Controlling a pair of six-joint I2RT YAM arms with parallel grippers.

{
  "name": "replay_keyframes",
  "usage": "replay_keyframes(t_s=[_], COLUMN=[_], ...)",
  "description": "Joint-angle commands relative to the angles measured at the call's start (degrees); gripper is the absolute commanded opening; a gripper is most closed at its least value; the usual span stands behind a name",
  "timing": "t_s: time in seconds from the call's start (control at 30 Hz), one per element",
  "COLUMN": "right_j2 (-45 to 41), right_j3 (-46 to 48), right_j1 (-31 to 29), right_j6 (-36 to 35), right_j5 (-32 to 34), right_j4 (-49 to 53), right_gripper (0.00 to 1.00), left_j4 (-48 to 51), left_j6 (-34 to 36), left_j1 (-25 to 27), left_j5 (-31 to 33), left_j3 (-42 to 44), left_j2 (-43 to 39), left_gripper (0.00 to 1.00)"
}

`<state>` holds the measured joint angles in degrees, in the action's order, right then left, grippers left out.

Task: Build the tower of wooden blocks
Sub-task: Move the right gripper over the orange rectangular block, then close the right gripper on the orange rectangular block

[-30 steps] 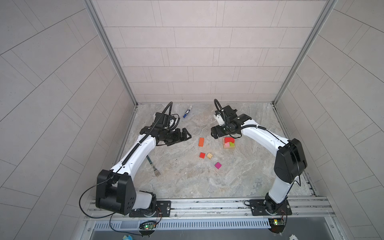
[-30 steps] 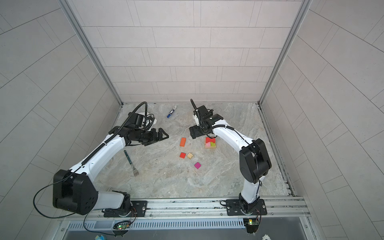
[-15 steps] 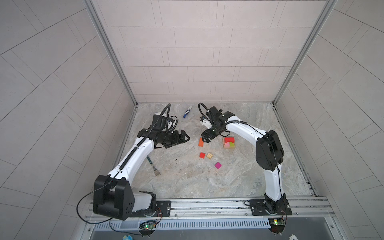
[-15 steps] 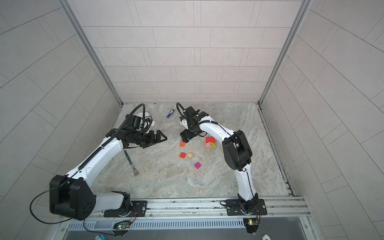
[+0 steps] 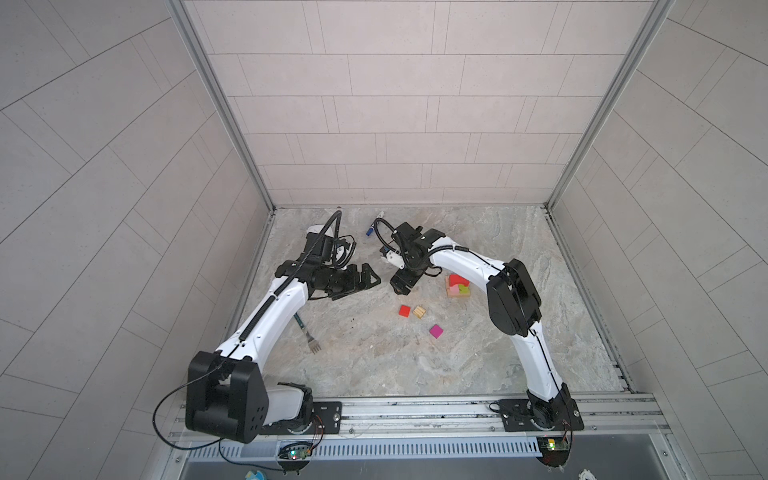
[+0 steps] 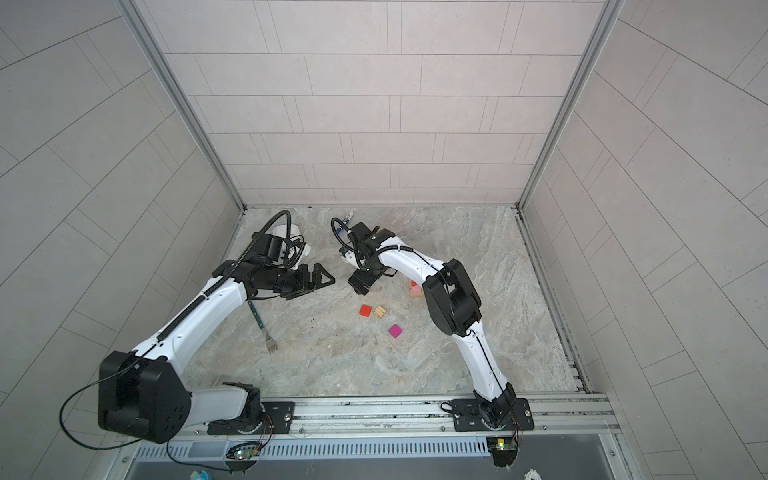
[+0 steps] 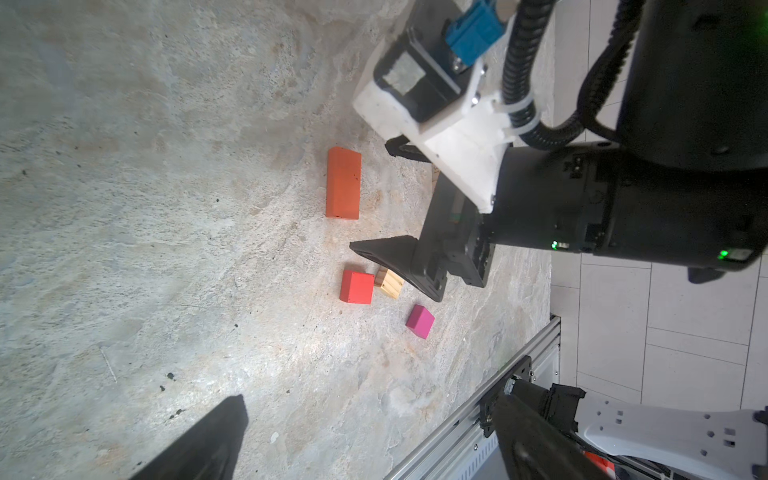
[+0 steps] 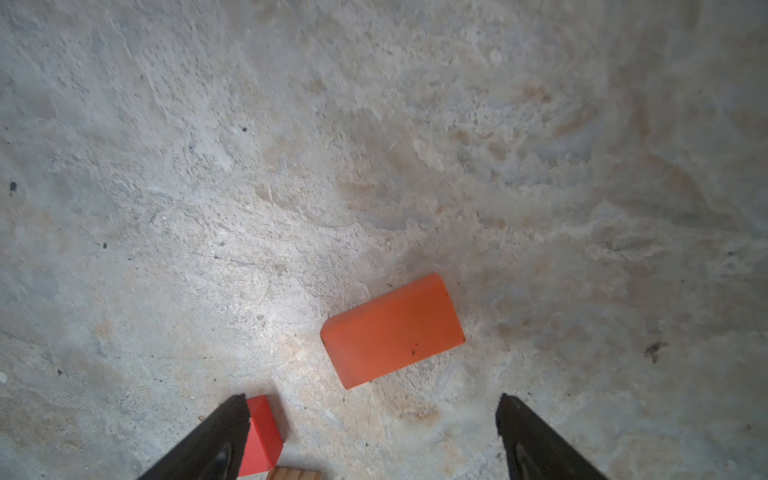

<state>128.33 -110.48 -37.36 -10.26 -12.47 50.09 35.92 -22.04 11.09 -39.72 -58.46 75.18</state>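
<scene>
— What is carried by the worktop (image 5: 374,374), and how are the end effectors set?

— The left end effector (image 5: 360,286) is held above the worktop, well to the left of the tower (image 5: 458,286). Its jaws are spread wide and nothing is gripped. The right end effector (image 8: 374,436) is poised nearer the tower, also on its left, and pointed downward. Its jaws are likewise parted and nothing is held between them.

— How is the tower made up?

— In a top view, a red piece is seen on top, pink and lime pieces below it, and tan wood at the base. A fork (image 5: 309,337) is laid far to the tower's left, its handle partly covered by the left arm.

— Where is the orange bar (image 8: 392,330) found?

— It is laid flat to the tower's left, beneath the right end effector, by which it is hidden in both top views. In the right wrist view it is seen just ahead of the parted fingertips and touched by neither.

— And the loose cubes?

— The red cube (image 5: 404,311) and tan cube (image 5: 419,312) are set side by side, left of the tower and toward the rail (image 5: 415,411). The magenta cube (image 5: 435,331) is placed apart from them, nearer the rail. In the right wrist view the red cube is partly covered by one finger (image 8: 216,440); whether it is touched cannot be told.
</scene>
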Motion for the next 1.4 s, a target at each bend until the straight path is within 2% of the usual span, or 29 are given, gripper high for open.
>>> replay_keyframes(t_s=[0.0, 0.2, 0.53, 0.8, 1.07, 1.23, 1.37], right_j2=[2.2, 5.69, 7.32, 8.37, 8.43, 7.74, 6.98], right_j3=[-2.55, -5.27, -5.41, -5.4, -5.28, -4.19, -3.55], right_j1=[-0.08, -0.34, -0.43, -0.93, -1.05, -1.04, -1.04], right_j6=[-3.37, -4.2, -5.04, -5.14, -4.32, -2.68, 2.59], right_j5=[0.34, 1.36, 0.7, 2.88, 3.82, 3.51, 6.2], right_j4=[2.49, 4.18, 3.71, 3.75, 3.34, 2.65, 2.62], right_gripper=[0.94, 0.92, 0.88, 0.86, 0.76, 0.71, 0.7], left_j4=[-0.59, -0.77, -1.12, -1.42, -1.62, -1.63, -1.64], left_j6=[0.19, -0.09, -0.32, -0.46, -0.59, -0.63, -0.81], left_j1=[-0.43, -0.85, -1.31, -1.6, -1.84, -2.02, -2.11], left_j5=[-0.99, -1.19, -1.58, -1.85, -2.02, -2.11, -2.24], left_j3=[0.42, 0.53, 0.62, 0.62, 0.59, 0.65, 0.67], left_j2=[-0.99, -0.87, -0.65, -0.55, -0.3, -0.21, -0.23], left_gripper=[0.99, 0.99, 0.99, 0.99, 0.99, 0.99, 0.99])
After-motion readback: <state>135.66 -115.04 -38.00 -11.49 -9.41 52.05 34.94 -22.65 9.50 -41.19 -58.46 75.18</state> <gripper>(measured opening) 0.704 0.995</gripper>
